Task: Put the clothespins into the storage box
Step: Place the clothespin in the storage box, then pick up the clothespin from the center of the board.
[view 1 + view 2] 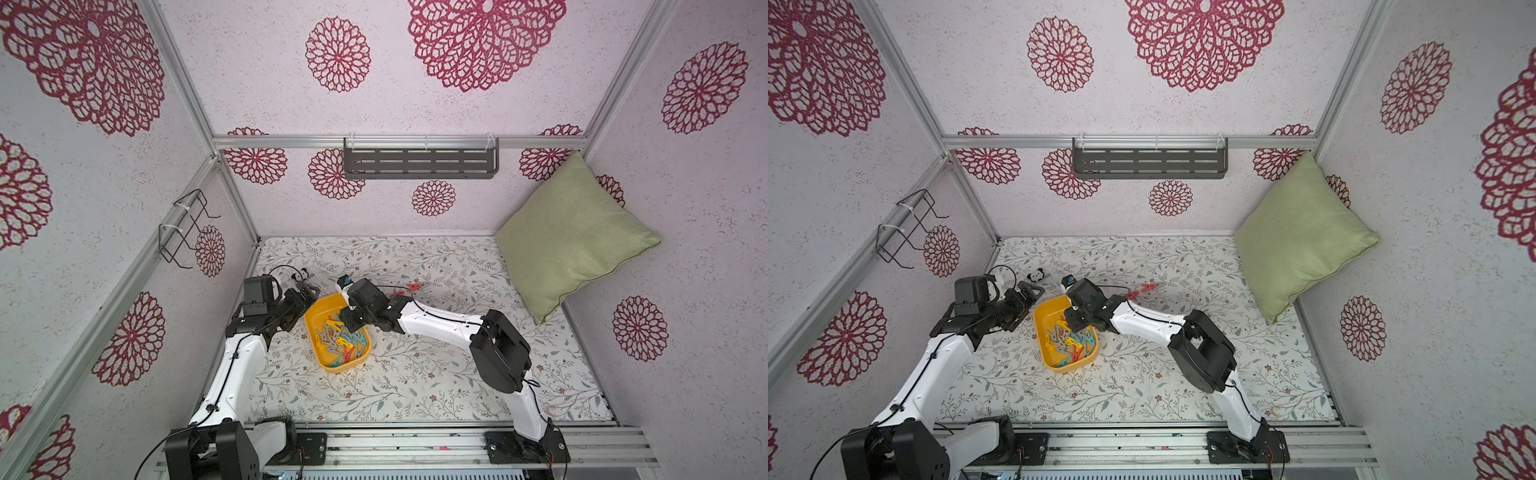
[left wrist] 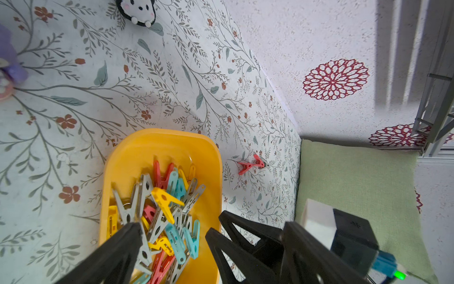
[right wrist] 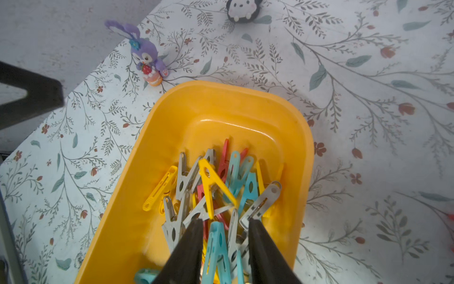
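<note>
As right hand (image 3: 224, 222) gapes, clothespins (image 3: 207, 177) (mixed) beneath

Seemingly free: storage box (image 3: 233, 110) far end

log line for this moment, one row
right gripper: open over storage box | left gripper: open near box | remaining: red clothespins on table

Box (image 3: 221, 103) yellow; pegs (image 3: 211, 182) yellow, red, teal, grey; bench (image 1: 415, 374) white with grey-green leafy sprigs and red flowers; pillow (image 1: 573, 241) green; bunny (image 3: 145, 52) purple.
</note>
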Available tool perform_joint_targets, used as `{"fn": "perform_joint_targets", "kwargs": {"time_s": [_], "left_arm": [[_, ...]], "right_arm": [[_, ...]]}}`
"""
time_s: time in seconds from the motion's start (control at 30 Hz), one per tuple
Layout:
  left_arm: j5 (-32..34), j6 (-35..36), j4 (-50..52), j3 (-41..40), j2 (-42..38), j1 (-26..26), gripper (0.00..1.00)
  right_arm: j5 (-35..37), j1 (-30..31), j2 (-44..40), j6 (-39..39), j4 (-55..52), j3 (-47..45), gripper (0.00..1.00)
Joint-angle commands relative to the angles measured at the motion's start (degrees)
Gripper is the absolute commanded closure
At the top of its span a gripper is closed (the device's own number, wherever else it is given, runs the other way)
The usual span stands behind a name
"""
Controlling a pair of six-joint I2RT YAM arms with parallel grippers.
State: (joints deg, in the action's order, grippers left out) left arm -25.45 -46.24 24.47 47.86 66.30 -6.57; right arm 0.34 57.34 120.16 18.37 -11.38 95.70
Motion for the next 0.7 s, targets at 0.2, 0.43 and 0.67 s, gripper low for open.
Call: {"fn": "perform_joint_targets", "kwargs": {"time_s": [0.2, 0.43, 0.67], "left_arm": [[1.1, 0.1, -0.6, 5.8, 5.3, 7.1, 0.03], [2.3, -0.4, -2.1, 10.0, 10.8, 11.5, 0.03], [2.3, -0.9, -4.0, 11.4, 14.2, 13.2, 0.03]], "right_arm": [[7.9, -3.8, -9.5, 1.2, 4.1, -7.5, 0.46], [10.3, -9.5, -12.1, 2.8, 5.2, -14.0, 0.34], [12.8, -13.5, -8.7, 4.2, 4.1, -15.3, 0.28]]}}
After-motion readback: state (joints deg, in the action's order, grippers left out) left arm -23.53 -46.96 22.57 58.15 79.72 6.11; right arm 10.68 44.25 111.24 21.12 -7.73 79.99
